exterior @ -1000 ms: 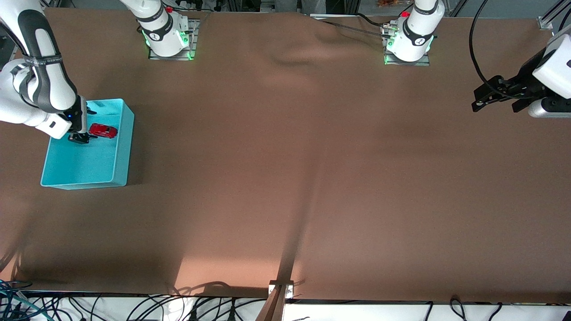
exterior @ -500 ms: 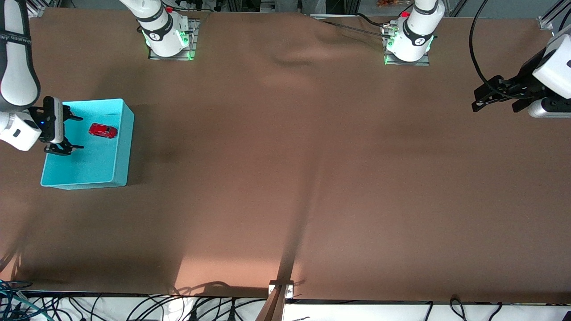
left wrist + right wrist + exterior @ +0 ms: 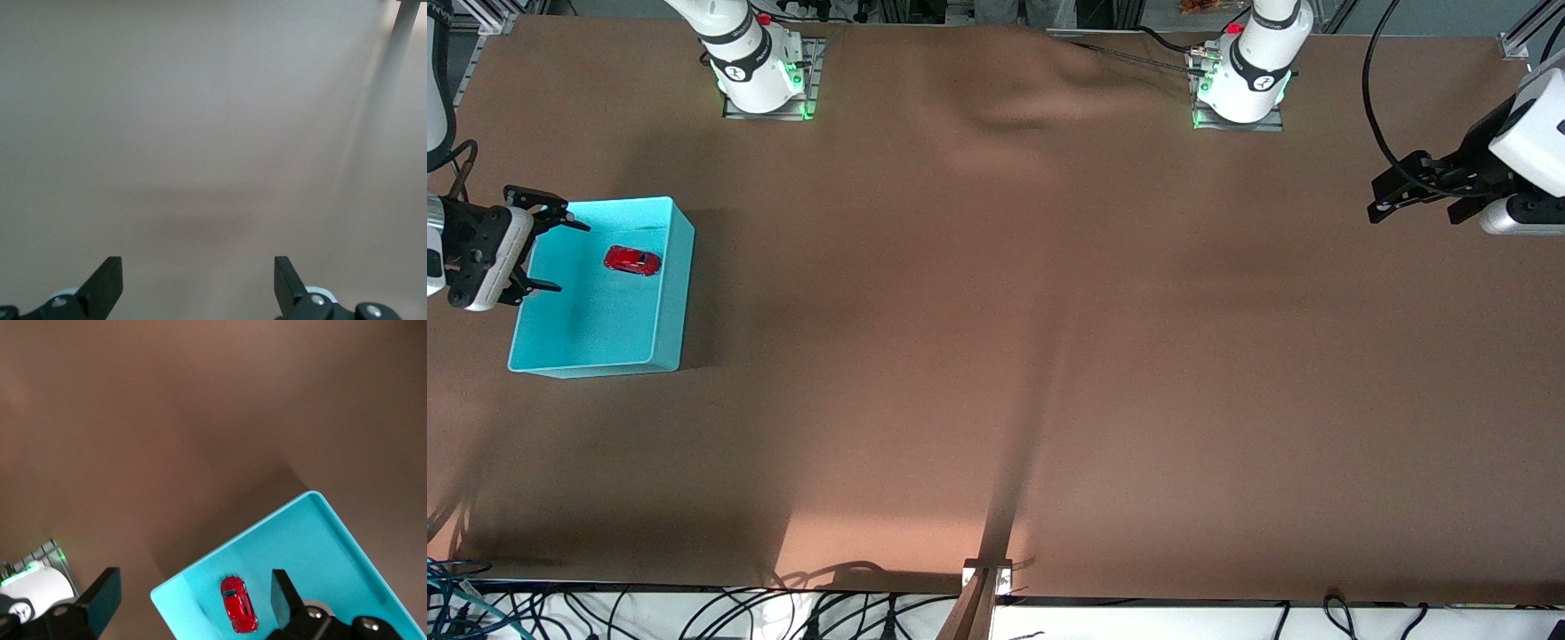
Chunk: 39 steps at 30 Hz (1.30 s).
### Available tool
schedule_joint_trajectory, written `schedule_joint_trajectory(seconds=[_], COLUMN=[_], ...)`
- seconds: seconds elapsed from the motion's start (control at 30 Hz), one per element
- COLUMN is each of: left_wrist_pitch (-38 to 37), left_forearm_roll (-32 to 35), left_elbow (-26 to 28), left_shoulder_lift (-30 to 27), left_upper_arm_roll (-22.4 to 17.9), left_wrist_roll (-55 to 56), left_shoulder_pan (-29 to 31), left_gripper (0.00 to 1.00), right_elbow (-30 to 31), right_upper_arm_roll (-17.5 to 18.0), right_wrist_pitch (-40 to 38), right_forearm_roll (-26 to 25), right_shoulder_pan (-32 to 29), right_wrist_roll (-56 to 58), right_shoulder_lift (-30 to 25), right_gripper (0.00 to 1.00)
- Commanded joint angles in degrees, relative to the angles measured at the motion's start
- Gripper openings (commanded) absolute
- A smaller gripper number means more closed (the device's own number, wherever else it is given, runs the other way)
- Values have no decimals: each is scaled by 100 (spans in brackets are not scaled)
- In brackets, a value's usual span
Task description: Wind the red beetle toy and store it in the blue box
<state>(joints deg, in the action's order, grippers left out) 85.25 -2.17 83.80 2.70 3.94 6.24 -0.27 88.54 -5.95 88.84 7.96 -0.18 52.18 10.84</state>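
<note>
The toy [image 3: 632,260] lies in the box [image 3: 671,293], apparently stored. The right claw [image 3: 545,253] hangs spread and empty over the box's edge; the left claw [image 3: 1414,191] waits empty, spread over bare surface [image 3: 996,356].

Red beetle toy [image 3: 632,260], turquoise box [image 3: 669,293]

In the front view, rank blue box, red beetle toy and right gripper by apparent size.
1. Blue box.
2. Right gripper, over the box's edge; raised toward the camera, so it looks bigger than it is.
3. Red beetle toy, in the box.
</note>
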Motion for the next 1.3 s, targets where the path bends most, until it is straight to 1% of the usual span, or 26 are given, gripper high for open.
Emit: schedule_joint_trajectory(seconds=[0.0,0.2,0.33,0.4,0.6,0.7,0.77,0.87,0.93,1.0,1.13,1.27], left_wrist_pitch=[-70,-70,-70,-70,-70,-70,-70,-70,-70,-70,-70,-70], left_forearm_roll=[-29,-29,-29,-29,-29,-29,-29,-29,-29,-29,-29,-29], left_elbow=[-153,-153,-153,-153,-153,-153,-153,-153,-153,-153,-153,-153], left_shoulder_lift=[64,64,64,64,64,64,64,64,64,64,64,64], left_upper_arm_roll=[10,10,10,10,10,10,10,10,10,10,10,10], left_wrist_roll=[0,-9,-17,-17,-17,-17,-17,-9,-9,-9,-17,-17], left_shoulder_pan=[35,53,62,62,62,62,62,62,62,62,62,62], left_gripper=[100,100,100,100,100,100,100,100,100,100,100,100], right_elbow=[-285,-276,-162,-57,689,1137,1515,2078,2254,2220,1983,1579], right_upper_arm_roll=[296,340,340,340,489,551,630,657,665,683,665,648], right_wrist_pitch=[-156,-331,-393,-402,-157,-25,229,643,696,644,644,644], right_forearm_roll=[-303,-321,-339,-391,-708,-725,-726,-726,-726,-726,-717,-690], right_shoulder_pan=[-18,-18,-18,-9,-9,-9,-9,-9,-9,-9,-26,-53], right_wrist_roll=[-1752,-3265,-3951,-4119,-4392,-4646,-4857,-4946,-4946,-4919,-4875,-4919], right_shoulder_lift=[-64,-196,-398,-521,-1145,-1479,-1733,-2111,-2253,-2236,-2025,-1735], right_gripper=[100,100,100,100,100,100,100,100,100,100,100,100])
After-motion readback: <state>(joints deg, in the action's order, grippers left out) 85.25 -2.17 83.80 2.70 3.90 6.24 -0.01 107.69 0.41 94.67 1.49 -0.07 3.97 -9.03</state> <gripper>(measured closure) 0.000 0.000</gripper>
